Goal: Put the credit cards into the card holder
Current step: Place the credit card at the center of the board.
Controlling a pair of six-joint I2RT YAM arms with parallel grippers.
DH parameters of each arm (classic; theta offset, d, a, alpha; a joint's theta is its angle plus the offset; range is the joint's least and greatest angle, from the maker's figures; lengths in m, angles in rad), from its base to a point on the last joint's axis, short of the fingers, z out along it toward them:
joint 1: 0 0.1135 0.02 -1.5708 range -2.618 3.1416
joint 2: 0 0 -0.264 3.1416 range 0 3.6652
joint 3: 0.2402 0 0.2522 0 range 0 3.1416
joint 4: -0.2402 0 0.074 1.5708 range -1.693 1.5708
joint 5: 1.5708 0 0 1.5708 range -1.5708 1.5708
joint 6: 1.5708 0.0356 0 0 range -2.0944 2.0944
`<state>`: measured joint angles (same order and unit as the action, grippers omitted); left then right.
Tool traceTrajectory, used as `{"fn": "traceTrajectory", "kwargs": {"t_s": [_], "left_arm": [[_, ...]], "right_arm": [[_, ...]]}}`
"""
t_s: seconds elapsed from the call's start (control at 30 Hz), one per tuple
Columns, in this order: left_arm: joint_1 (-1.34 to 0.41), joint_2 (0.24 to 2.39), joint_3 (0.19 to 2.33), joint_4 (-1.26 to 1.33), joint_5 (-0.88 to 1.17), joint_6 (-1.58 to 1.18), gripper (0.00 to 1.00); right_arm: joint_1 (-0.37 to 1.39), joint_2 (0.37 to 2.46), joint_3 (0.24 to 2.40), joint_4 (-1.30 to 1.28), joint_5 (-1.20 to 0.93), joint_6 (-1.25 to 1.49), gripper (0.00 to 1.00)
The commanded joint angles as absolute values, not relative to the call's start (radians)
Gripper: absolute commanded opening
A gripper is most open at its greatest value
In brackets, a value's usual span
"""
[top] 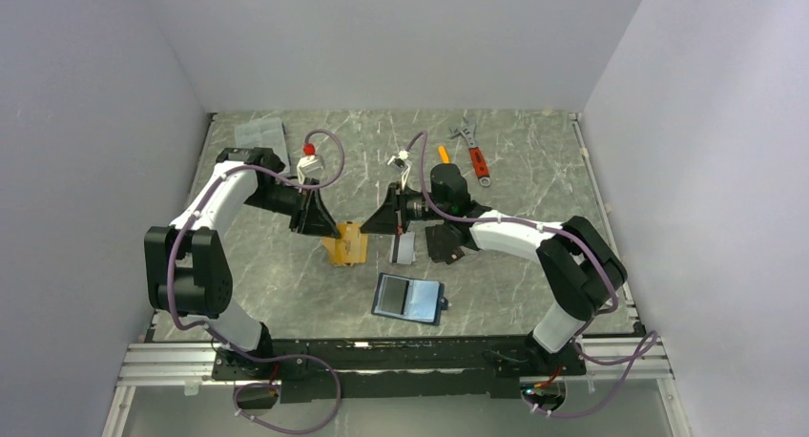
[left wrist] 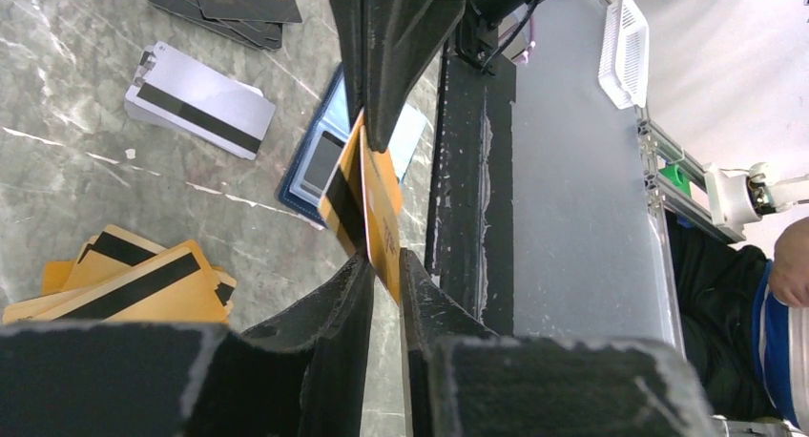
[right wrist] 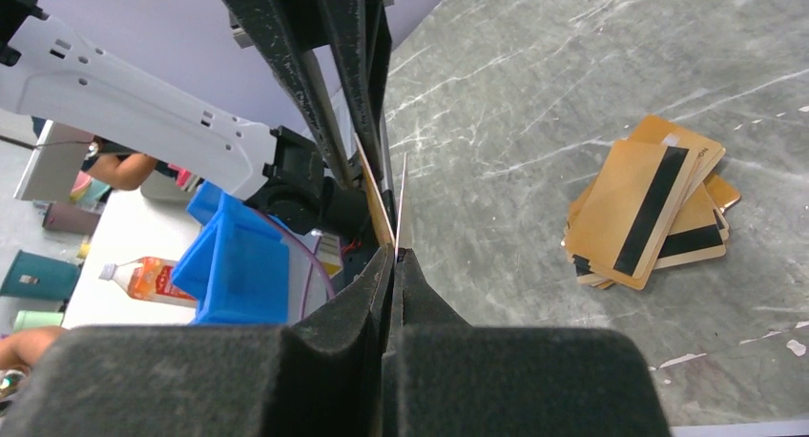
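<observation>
**Pinching orange cards from both sides**

You have both claws on the same bunch of cards; your left gripper is closing on one edge of the held cards, and your right gripper is clamped on the opposite edge, so the two sets of fingers meet nose to nose over the middle of the table; the held cards stand on edge between them, off the surface, a black stripe showing in the left wrist view.

The orange pile lies loosely fanned on the table just below the grippers in the top view, stripes up; the white card lies flat just to the right of that pile, stripe up, and the black cards sit in a small stack just beyond it on the right, partly under your right arm.

The holder lies open and flat nearer the arm bases, paler inside facing up, apart from every loose card; you can see no card resting on it from the top view; in the left wrist view it shows partly behind the held cards.

At the far side of the table you have a wrench on the right and a clear box in the left corner, both well apart from the cards.
</observation>
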<state>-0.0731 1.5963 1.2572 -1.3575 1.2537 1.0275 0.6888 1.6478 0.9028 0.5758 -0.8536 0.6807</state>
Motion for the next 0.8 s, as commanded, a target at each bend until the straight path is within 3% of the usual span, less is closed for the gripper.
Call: {"fn": "traceTrajectory", "kwargs": {"t_s": [0.0,0.2,0.77], "left_arm": [[-0.071,1.600,1.299,-1.438,1.318,1.117,0.18],[-0.071,1.586,1.289,-1.390,1.309,1.069,0.10],[-0.087,1.643,1.306,-1.348,1.337,1.027,0.08]], "right_arm": [[0.690,1.652,0.951,0.602,-0.825,0.662,0.00],[0.692,1.657,0.954,0.619,-0.826,0.677,0.00],[0.738,1.681,0.983,0.618,-0.815,0.683,0.00]]}}
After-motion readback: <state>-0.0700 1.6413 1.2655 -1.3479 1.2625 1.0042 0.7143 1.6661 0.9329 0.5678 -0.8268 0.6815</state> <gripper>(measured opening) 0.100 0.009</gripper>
